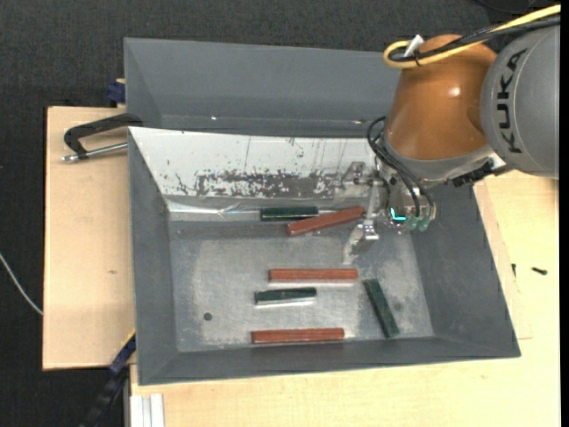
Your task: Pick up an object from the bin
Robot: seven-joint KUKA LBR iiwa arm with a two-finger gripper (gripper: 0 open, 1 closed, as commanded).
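Observation:
My gripper [366, 229] hangs low at the back right of the bin, under the orange wrist cover. Its tip is at the right end of a red-brown bar [324, 222] that lies tilted, right end higher. Whether that bar is touched I cannot tell. A dark green bar [289, 213] lies just left of it along the foot of the back wall. Another red-brown bar [313, 274] lies flat a little in front of the gripper. A dark green bar [380, 308] lies slanted at the front right.
A dark green bar with a pale edge [284, 296] lies mid-floor, and a long red-brown bar [298, 334] lies along the front wall. The left third of the floor is bare apart from a small dark spot [207, 318]. The arm reaches in over the right rim.

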